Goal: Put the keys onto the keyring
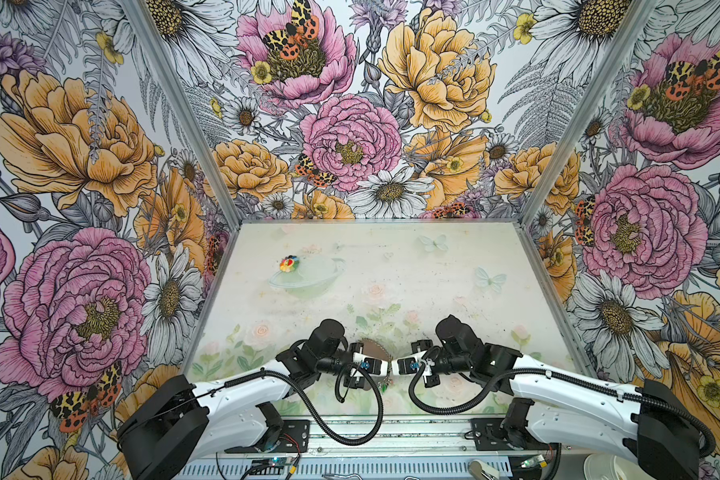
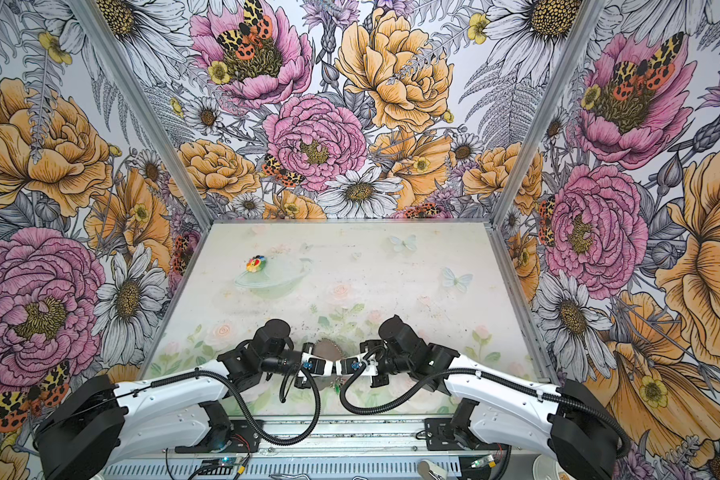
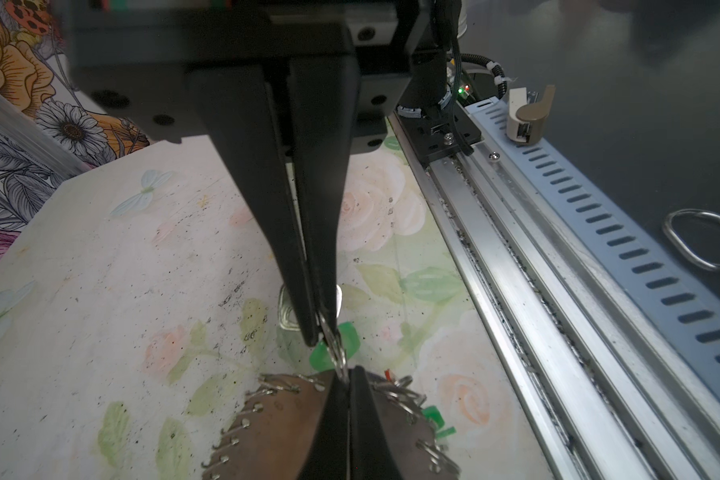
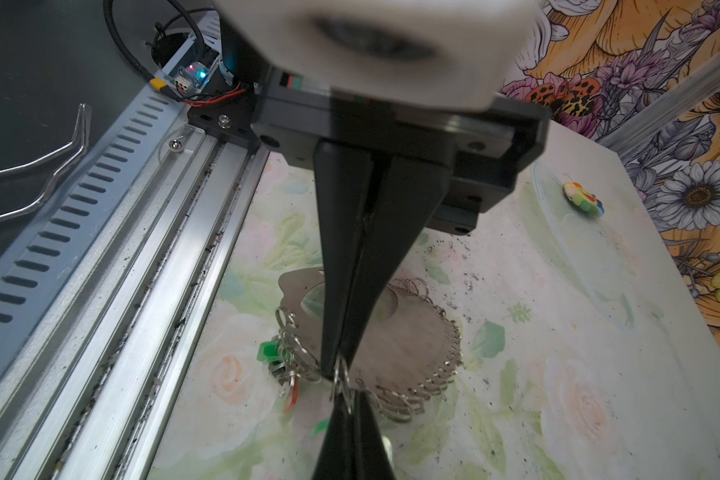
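The keyring (image 1: 371,351) (image 2: 329,349), a flat grey-brown band fringed with silver wire loops, is held up over the table's front middle. Both grippers meet tip to tip at its right edge. The left gripper (image 1: 387,365) (image 3: 346,376) and the right gripper (image 1: 396,365) (image 4: 346,401) are each shut on the same small wire loop (image 3: 336,353) (image 4: 341,382) at the band's edge. A key's green head (image 3: 348,338) shows just behind that loop. More green key heads (image 4: 270,351) (image 3: 433,415) sit among the loops at the band's rim. In both top views a green bit of the keys (image 1: 385,386) (image 2: 336,388) shows under the fingertips.
A round multicoloured toy (image 1: 288,264) (image 4: 582,197) rests on the table's printed picture of a dish (image 1: 308,282) at the back left. An aluminium rail (image 1: 391,432) runs along the table's front edge. Flowered walls close in the back and both sides.
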